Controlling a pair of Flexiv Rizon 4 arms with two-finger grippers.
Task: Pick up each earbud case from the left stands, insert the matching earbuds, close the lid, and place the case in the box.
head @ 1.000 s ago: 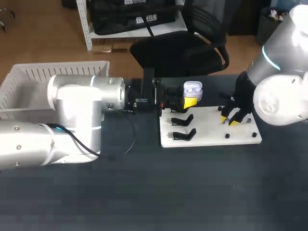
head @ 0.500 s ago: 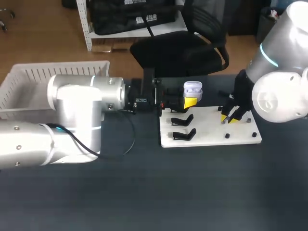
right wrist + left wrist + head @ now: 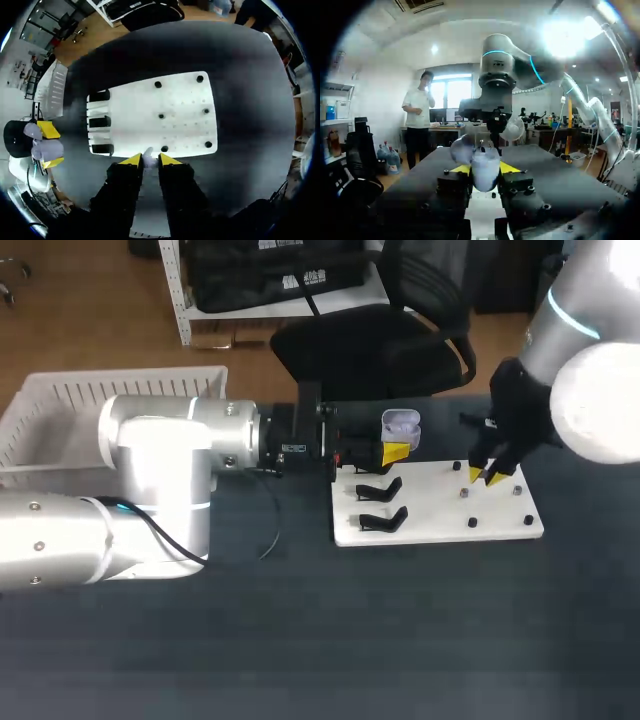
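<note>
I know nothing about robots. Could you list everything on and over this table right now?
table: one, dark, under everything
board: one, white, right of the middle
stands: three, black, along the board's left edge
pegs: six, black, on the board's right part
basket: one, white, far left
cable: one, black, left of the board
earbud case: one, pale, lid open, held up near the board's far left corner
earbud: one, white, held above the board
left gripper: yellow tips, shut on the earbud case
right gripper: yellow tips, shut on the earbud

The counter (image 3: 320, 640) is dark, matte and flat, spanning the head view from side to side under even light.
</note>
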